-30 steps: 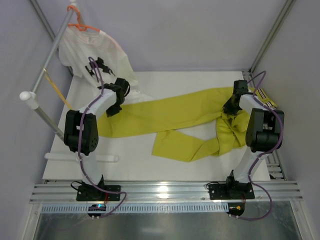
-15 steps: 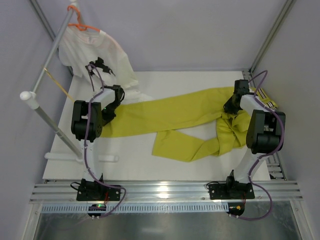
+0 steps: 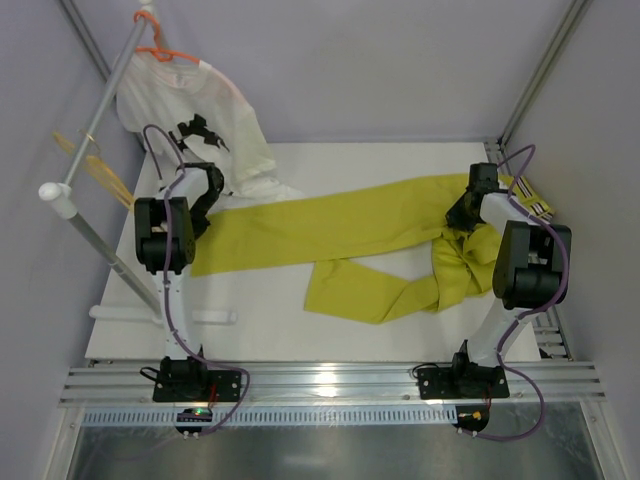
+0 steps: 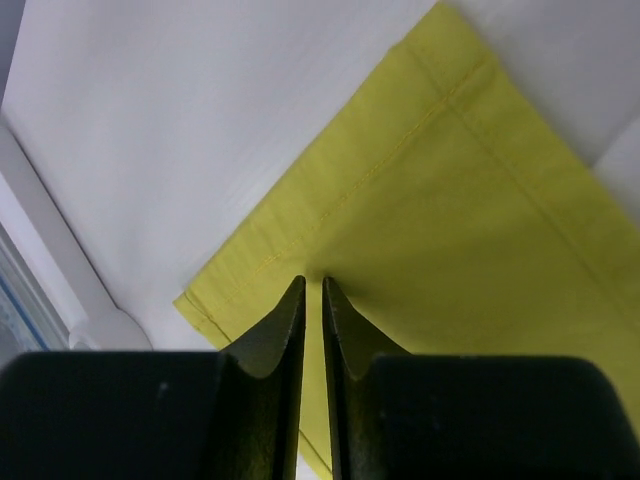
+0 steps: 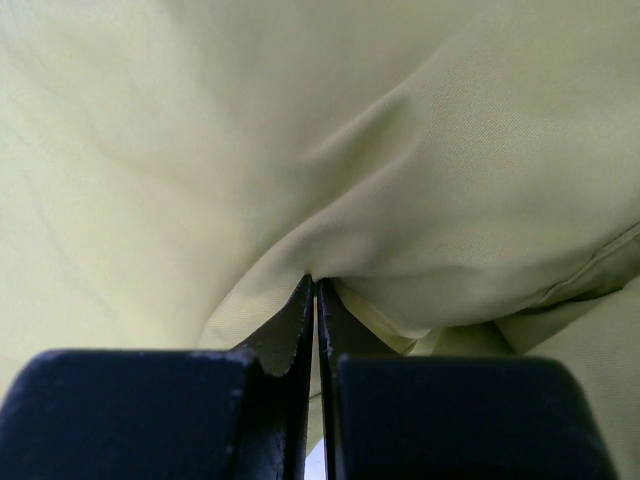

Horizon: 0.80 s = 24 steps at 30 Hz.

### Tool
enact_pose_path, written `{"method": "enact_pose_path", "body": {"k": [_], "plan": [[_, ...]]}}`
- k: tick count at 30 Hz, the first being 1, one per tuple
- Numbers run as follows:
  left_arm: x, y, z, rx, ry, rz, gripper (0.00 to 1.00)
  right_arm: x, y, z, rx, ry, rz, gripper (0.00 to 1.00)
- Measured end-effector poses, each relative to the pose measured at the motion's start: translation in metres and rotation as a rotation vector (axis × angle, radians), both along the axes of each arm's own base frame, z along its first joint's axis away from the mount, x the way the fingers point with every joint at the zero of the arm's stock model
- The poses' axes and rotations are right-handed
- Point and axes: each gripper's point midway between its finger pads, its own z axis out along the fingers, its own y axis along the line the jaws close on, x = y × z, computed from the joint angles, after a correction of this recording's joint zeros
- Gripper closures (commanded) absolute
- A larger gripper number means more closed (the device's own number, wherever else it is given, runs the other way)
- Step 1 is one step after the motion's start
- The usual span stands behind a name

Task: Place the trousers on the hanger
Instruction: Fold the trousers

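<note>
My left gripper [image 4: 311, 283] closed within the last second and is now opening again, so far only to a thin slit. Its tips sit on the trousers [image 4: 450, 200] just inside the stitched hem of one leg. The hem's corner lies a little left of the tips, with the bare white table [image 4: 150, 130] beyond it. The cloth looks flat there, so I cannot tell whether a fold is pinched between the jaws or they only rest on it. In that same second this arm has moved farther out toward the end of the leg. I judge that I am taking hold of the end that must go over the hanger first. The arm is folded tight, with the upper link upright, the forearm reaching forward and the wrist tipped down onto the cloth.

My right gripper [image 5: 316, 282] has not moved. Its jaws are closed on a bunched ridge of the trousers at the waist end, with the elbow high and the wrist pointing down. The rest of the trousers lies on the table between my two grippers, one leg doubled back toward me.

Farther off, beyond and left of the left gripper, the hanger [image 3: 110, 180] hangs on the rail [image 3: 92, 128]. It has swung since a second ago. The trousers are still well apart from it.
</note>
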Motion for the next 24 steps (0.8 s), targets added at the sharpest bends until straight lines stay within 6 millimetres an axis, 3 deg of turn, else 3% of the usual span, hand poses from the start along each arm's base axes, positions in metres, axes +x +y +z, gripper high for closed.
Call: {"method": "enact_pose_path", "body": {"k": [2,6,7,8,11,15,20,24], "plan": [[0.010,0.001,0.004,0.004,-0.021,0.000,0.87,0.000,0.002,-0.001,0.009,-0.004,0.006,0.94],[0.020,-0.001,0.012,-0.002,-0.062,-0.001,0.75,0.004,0.008,0.002,0.049,-0.025,0.034,0.73],[0.019,-0.004,0.011,-0.012,-0.071,-0.002,0.71,0.005,0.011,0.003,0.060,-0.027,0.045,0.65],[0.016,-0.006,0.011,-0.021,-0.077,-0.004,0.64,0.007,0.013,0.006,0.071,-0.035,0.060,0.61],[0.001,-0.021,0.012,-0.049,-0.081,-0.031,0.59,0.012,0.018,0.014,0.086,-0.051,0.079,0.54],[-0.020,-0.067,0.014,-0.069,-0.081,-0.154,0.55,0.007,0.021,0.029,0.084,-0.055,0.097,0.53],[-0.031,-0.138,0.015,-0.088,-0.099,-0.364,0.52,-0.006,0.023,0.063,0.059,-0.098,0.119,0.48],[-0.049,-0.174,0.015,-0.120,-0.118,-0.471,0.49,-0.021,0.025,0.085,0.056,-0.129,0.116,0.42]]}}
